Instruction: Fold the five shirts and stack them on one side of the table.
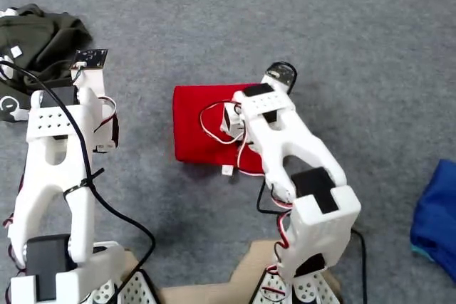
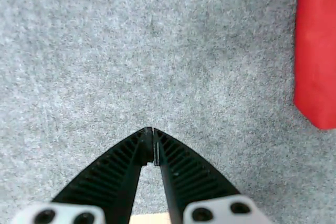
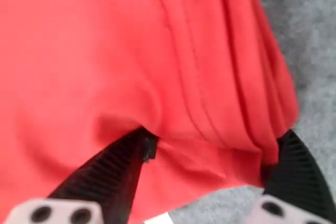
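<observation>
A folded red shirt (image 1: 199, 122) lies flat in the middle of the grey table. My right arm (image 1: 285, 140) hangs over its right part. In the right wrist view my right gripper (image 3: 210, 153) is open: one finger (image 3: 118, 166) rests on the red shirt (image 3: 105, 51), the other stands just past its layered folded edge. My left arm (image 1: 60, 126) is at the table's left. Its gripper (image 2: 153, 136) is shut on nothing, just above bare table, with the red shirt's edge (image 2: 317, 45) off to one side.
A crumpled dark green shirt (image 1: 35, 40) lies at the far left corner, close behind the left arm. A blue shirt (image 1: 438, 218) lies at the right edge. Grey table (image 1: 356, 48) stretches across the back and right.
</observation>
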Tool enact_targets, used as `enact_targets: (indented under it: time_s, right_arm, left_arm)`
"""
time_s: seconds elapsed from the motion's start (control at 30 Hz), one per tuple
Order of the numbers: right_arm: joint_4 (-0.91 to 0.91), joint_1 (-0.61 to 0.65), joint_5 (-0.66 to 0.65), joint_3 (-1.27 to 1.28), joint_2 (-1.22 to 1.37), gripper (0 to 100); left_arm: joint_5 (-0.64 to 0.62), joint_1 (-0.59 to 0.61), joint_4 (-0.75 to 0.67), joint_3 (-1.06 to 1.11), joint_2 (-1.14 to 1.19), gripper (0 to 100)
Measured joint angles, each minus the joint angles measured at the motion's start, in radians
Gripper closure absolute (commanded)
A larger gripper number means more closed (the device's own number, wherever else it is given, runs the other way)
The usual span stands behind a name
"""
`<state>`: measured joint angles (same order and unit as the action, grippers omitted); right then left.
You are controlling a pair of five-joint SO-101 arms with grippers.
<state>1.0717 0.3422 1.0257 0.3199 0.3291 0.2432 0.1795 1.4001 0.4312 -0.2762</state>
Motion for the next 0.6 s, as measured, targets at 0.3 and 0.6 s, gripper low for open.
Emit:
enact_targets:
  time_s: [0.3, 0.6]
  right_arm:
    - [0.020, 0.000, 0.000, -0.029, 0.015, 70.0]
    - [0.021, -0.009, -0.060, -0.031, 0.020, 92.9]
  left_arm:
    - [0.000, 0.000, 0.000, 0.000, 0.000, 98]
    - [0.000, 0.002, 0.000, 0.000, 0.000, 98]
